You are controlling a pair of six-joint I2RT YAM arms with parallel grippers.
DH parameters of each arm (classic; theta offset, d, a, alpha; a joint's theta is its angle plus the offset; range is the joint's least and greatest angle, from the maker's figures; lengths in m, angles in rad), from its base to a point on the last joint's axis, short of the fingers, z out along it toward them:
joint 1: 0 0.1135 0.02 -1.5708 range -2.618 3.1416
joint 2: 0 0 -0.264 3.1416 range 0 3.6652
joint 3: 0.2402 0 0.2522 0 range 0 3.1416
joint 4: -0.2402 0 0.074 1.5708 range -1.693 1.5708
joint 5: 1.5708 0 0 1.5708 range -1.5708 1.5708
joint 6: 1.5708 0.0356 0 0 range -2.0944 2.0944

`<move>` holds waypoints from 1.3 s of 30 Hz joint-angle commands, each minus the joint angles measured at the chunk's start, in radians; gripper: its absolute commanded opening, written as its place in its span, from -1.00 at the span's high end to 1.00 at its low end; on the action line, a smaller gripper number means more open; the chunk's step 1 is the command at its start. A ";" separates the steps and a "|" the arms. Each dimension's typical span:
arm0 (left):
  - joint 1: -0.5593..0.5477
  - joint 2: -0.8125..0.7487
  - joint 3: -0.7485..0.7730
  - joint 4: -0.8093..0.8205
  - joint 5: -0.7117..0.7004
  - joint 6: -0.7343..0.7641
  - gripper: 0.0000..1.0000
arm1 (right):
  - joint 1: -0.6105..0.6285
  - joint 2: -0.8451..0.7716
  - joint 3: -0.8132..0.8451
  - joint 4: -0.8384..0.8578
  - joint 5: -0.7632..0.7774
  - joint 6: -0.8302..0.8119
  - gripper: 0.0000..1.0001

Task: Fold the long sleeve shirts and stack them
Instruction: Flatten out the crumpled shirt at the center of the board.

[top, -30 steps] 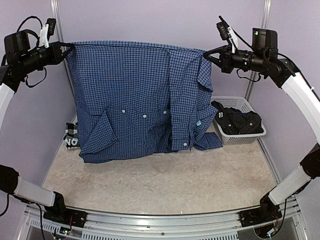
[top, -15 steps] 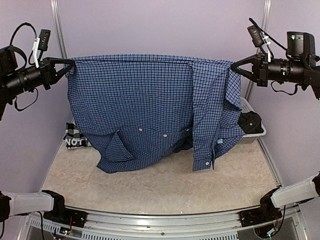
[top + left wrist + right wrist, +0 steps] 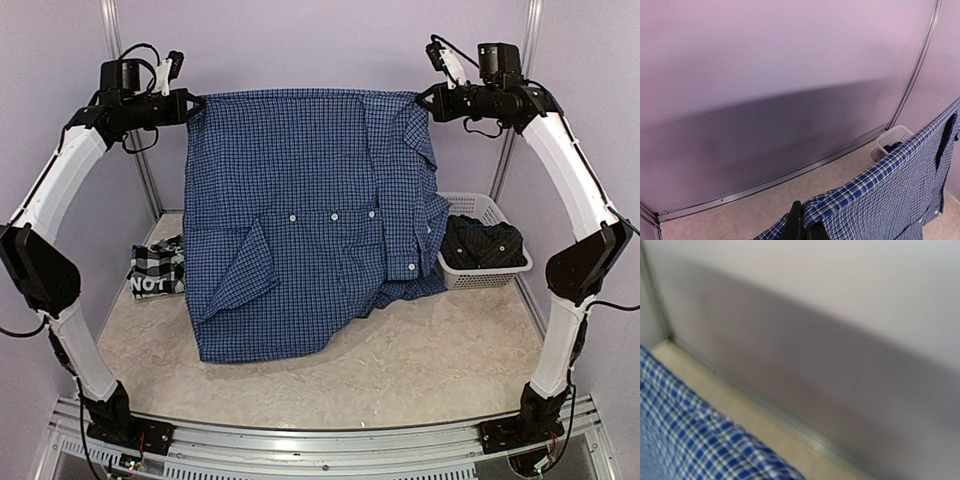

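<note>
The blue checked shirt (image 3: 310, 220) hung spread out between the two arms, high over the table (image 3: 440, 350). The left gripper (image 3: 191, 105) was clamped tight on one upper corner. The right gripper (image 3: 423, 99) was pinched closed on the top edge at the other end, so the cloth ran between them like washing on a line. The shirt's lower part hung down smooth, with a sleeve folded across the front.

The black-and-white plaid shirt (image 3: 157, 270) lay on the table at the far left, well below the left gripper. The hanging blue cloth covered much of it, and only some checks and the letters "NOT" showed. At the far right stood a white basket (image 3: 478, 203) holding something dark (image 3: 483, 243) that I could not identify.

From the left wrist, both dark fingers (image 3: 795, 225) showed at the bottom edge, cut off, with the checked hem gathered against them. The right wrist's view was blurred and showed just a strip of blue check in the lower left corner, with no fingers in sight.
</note>
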State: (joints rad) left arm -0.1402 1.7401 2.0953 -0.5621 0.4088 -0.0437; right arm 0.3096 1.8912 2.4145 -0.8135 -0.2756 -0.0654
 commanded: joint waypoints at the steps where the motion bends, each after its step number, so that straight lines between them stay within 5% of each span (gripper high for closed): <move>1: 0.102 -0.004 0.230 0.130 -0.178 -0.096 1.00 | -0.108 -0.054 0.116 0.232 0.165 0.011 1.00; 6: 0.112 -0.076 0.174 0.214 -0.148 -0.076 1.00 | -0.109 -0.132 0.027 0.341 0.130 0.014 1.00; 9: 0.084 -0.192 -0.077 0.284 -0.170 -0.002 1.00 | -0.109 -0.197 -0.100 0.345 0.106 -0.011 1.00; 15: 0.007 -0.436 -0.605 0.330 -0.189 0.094 1.00 | -0.106 -0.459 -0.660 0.424 0.015 0.001 1.00; 19: -0.110 -0.516 -0.822 0.286 -0.207 0.122 1.00 | -0.085 -0.647 -1.040 0.506 -0.123 0.089 1.00; 26: -0.235 -0.576 -0.945 0.139 -0.227 0.120 1.00 | 0.020 -0.781 -1.363 0.386 -0.102 0.190 1.00; 30: -0.278 -0.583 -0.992 0.011 -0.280 0.168 1.00 | 0.037 -0.832 -1.441 0.295 -0.093 0.228 1.00; 39: -0.409 -0.592 -1.113 -0.013 -0.292 0.194 0.93 | 0.043 -0.871 -1.563 0.234 -0.119 0.288 0.98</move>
State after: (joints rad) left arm -0.5014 1.1595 1.0340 -0.5404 0.1585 0.1188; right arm 0.3489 1.0344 0.8913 -0.5327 -0.4030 0.1780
